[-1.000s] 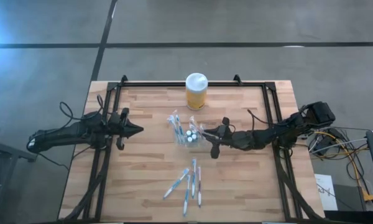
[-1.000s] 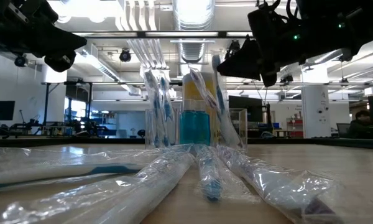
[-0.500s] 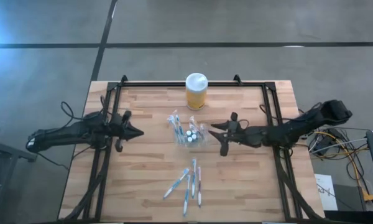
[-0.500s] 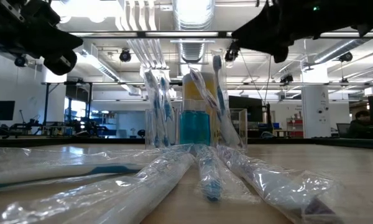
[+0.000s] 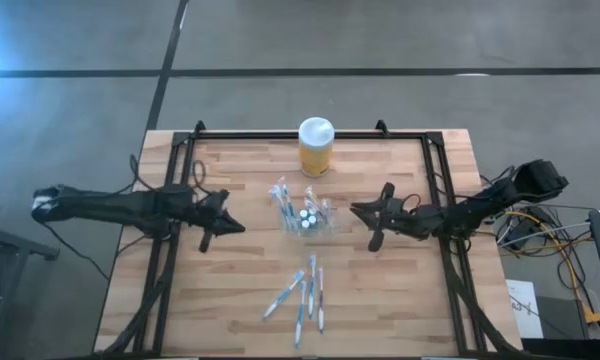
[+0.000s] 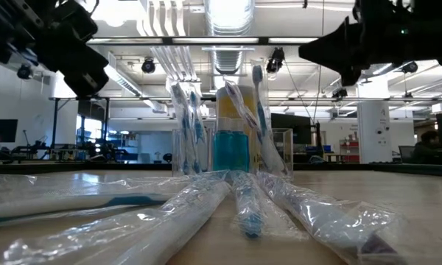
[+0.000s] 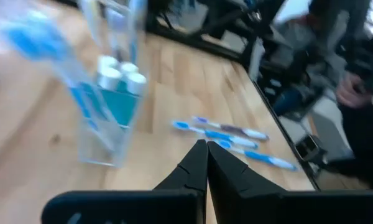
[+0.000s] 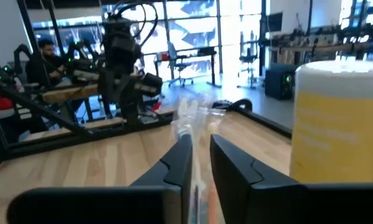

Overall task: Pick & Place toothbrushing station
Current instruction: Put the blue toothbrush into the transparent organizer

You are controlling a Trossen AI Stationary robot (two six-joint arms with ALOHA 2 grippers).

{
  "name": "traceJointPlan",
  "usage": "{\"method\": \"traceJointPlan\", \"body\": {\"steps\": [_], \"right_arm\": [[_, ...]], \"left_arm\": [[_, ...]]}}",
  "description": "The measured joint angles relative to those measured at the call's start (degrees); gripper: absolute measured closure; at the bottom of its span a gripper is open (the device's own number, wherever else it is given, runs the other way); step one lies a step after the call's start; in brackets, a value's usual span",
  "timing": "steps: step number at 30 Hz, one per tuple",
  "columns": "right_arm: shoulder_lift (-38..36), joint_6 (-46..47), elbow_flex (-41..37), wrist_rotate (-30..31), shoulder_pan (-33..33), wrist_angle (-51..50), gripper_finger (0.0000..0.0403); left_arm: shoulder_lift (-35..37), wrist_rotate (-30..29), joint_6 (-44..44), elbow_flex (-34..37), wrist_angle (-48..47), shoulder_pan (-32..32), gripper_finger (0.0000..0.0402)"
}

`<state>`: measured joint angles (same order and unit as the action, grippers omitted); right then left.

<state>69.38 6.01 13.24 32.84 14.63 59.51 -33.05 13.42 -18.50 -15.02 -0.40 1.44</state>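
While overhead hides it, left pincer (image 7: 205, 163) pressed together, right pincer (image 8: 200, 163) slightly parted, beside station (image 5: 304, 216).

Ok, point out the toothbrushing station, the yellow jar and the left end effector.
toothbrushing station (image 5: 304, 220): high view, holder's middle.
yellow jar (image 5: 315, 157): high view, yellow side below lid.
left end effector (image 5: 240, 227): high view, fingertips.

2 arms, both stretched low over the bench, pointing inward. Left gripper (image 5: 236, 226): fingers pressed together, tips touching, empty. Right gripper (image 5: 357, 209): fingers nearly together, a narrow gap between them, empty.
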Motion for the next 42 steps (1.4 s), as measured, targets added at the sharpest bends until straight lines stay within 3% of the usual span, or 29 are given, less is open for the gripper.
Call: {"method": "traceJointPlan", "body": {"steps": [6, 12, 18, 21, 26, 34, 42], "right_arm": [[-0.45, -3.22, -4.34, 0.35, 0.0, 7.38, 0.0381], [-1.55, -4.75, -5.36, 0.32, -0.02, 8.19, 0.0394], [-1.57, -4.73, -5.53, 0.29, -0.02, 8.1, 0.0394], [-1.57, -4.73, -5.06, 0.13, -0.02, 8.12, 0.0394], [-1.58, -5.44, -4.01, 0.09, -0.02, 8.11, 0.0394], [-1.66, -7.11, -3.0, 0.0, -0.02, 8.0, 0.0394], [-1.66, -5.93, -3.13, 0.0, 0.04, 6.7, 0.0394]], "left_arm": [[-9.91, -4.19, -2.2, -5.44, -0.2, -7.07, 0.0392], [-22.52, -6.94, -7.89, -9.15, 3.3, -15.93, 0.0392], [-37.71, -18.6, -14.38, -16.23, 6.87, -26.21, 0.0392], [-45.52, -21.45, -16.4, -22.69, 5.99, -29.26, 0.0387], [-56.64, -21.82, -18.81, -35.98, -5.72, -30.33, 0.0345], [-69.64, -23.62, -21.36, -55.3, -29.78, -29.3, 0.0244], [-79.43, -25.08, -25.82, -67.34, -40.37, -26.01, 0.0193]]}}
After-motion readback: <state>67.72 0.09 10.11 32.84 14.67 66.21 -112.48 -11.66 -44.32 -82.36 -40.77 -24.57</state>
